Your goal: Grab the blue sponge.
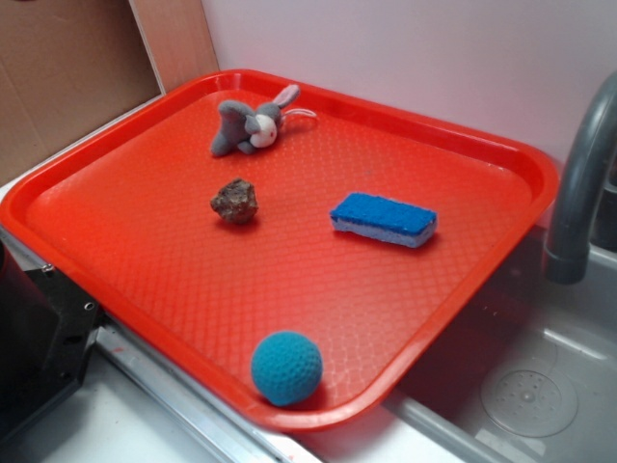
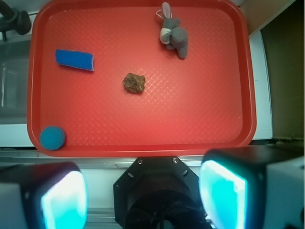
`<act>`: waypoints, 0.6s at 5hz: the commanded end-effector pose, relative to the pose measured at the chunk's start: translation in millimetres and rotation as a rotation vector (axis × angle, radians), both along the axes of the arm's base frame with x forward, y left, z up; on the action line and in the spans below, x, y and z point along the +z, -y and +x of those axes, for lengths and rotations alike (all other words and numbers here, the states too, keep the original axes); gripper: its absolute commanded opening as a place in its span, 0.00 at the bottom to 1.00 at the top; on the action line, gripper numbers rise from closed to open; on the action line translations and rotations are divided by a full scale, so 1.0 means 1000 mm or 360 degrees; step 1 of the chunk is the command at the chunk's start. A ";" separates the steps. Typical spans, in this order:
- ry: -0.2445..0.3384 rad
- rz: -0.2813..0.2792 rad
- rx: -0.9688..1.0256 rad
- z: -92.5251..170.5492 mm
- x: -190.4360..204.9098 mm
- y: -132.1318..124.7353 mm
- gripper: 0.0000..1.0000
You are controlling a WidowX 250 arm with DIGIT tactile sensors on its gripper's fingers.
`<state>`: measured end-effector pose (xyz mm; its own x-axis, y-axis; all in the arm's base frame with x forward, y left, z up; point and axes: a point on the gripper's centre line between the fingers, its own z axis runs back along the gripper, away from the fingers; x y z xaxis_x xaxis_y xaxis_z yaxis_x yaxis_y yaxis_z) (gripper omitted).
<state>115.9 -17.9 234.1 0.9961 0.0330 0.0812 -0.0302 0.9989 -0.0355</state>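
The tool (image 2: 143, 191) hangs high above the near edge of the red tray (image 1: 145, 299), its two fingers (image 2: 221, 193) spread wide apart and grasping nothing. Nearest on the tray, at the corner by the sink (image 1: 540, 386), sits a round teal crocheted ball (image 1: 286, 367). Farther in, near the middle, lies a brown lumpy rock (image 1: 234, 201). The blue sponge (image 1: 384, 219) lies flat toward the tray's sink-side edge, blue layer up, well apart from the tool. A grey plush toy (image 1: 253, 123) lies by the far edge. A grey faucet (image 1: 578, 183) rises beyond the tray's sink-side edge.
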 end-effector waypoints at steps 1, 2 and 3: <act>0.0000 0.0000 0.0000 0.000 0.000 0.000 1.00; -0.0012 0.0021 -0.0268 0.021 -0.011 0.007 1.00; 0.0078 0.0039 -0.0489 0.049 -0.030 0.024 1.00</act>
